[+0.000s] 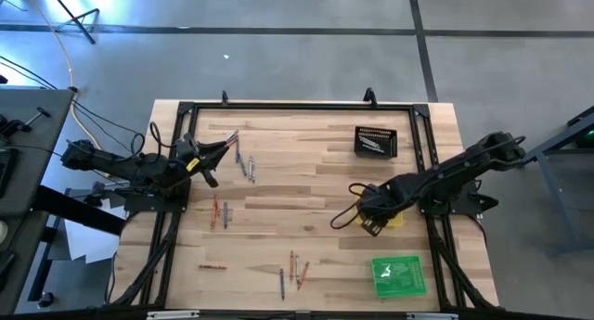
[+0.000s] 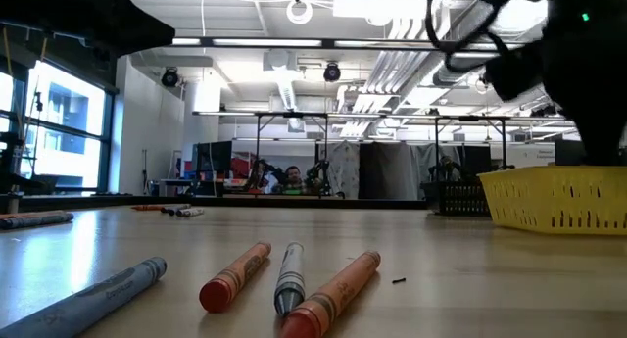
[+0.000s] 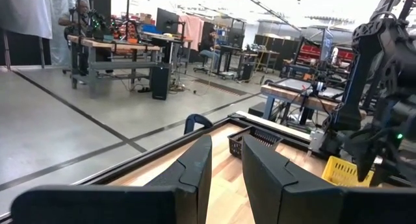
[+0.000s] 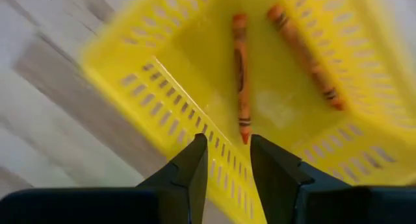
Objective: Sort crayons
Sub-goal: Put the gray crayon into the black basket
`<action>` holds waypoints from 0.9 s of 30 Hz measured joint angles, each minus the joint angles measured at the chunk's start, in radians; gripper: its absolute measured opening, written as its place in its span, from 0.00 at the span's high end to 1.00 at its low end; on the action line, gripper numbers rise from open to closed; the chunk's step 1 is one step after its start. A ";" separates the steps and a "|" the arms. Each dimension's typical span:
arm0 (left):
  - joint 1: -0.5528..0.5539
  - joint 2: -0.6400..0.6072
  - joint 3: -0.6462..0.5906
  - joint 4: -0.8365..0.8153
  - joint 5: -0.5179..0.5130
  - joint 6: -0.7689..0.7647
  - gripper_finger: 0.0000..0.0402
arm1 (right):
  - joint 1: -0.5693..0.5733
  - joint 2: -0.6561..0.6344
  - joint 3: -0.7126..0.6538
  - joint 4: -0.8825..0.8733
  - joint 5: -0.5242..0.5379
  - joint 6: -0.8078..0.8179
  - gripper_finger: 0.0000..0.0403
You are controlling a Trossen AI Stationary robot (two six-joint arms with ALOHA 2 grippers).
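Crayons lie scattered on the wooden table: a group near the far left [image 1: 244, 162], a pair [image 1: 219, 211], one [image 1: 212, 265] and several near the front [image 1: 293, 268]; these show close up in the low view [image 2: 289, 277]. My right gripper [image 4: 229, 160] is open above the yellow tray [image 4: 162, 94], over its near wall. Two orange crayons [image 4: 241, 74] [image 4: 305, 55] lie on the tray's floor. My left gripper [image 3: 226, 175] is narrowly open and empty, held level above the table beside the far-left crayons [image 1: 215, 155].
A black tray [image 1: 375, 142] stands at the far right and a green tray [image 1: 399, 275] at the near right. The yellow tray [image 1: 397, 222] sits between them under my right arm. A black frame [image 1: 297, 105] runs around the table's edges.
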 joint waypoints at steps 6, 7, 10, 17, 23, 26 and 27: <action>0.000 0.000 0.000 0.002 0.000 0.000 0.82 | 0.007 0.000 0.212 -0.106 0.168 -0.046 0.77; 0.000 0.000 0.000 0.002 0.000 0.000 0.82 | 0.012 0.000 0.243 -0.096 0.200 -0.058 0.78; 0.000 0.000 0.000 0.008 0.001 -0.001 0.82 | 0.025 0.003 0.297 -0.012 0.282 -0.109 0.79; 0.000 0.000 0.000 0.065 0.142 -0.003 0.82 | 0.032 0.071 0.293 0.302 0.348 -0.288 0.79; 0.000 0.017 0.000 0.098 0.297 -0.027 0.82 | 0.046 0.218 0.291 0.569 0.360 -0.464 0.80; -0.002 0.042 0.000 0.134 0.348 -0.028 0.82 | 0.054 0.294 0.291 0.638 0.300 -0.467 0.80; -0.004 0.052 0.000 0.141 0.361 -0.027 0.82 | 0.058 0.317 0.292 0.642 0.270 -0.458 0.80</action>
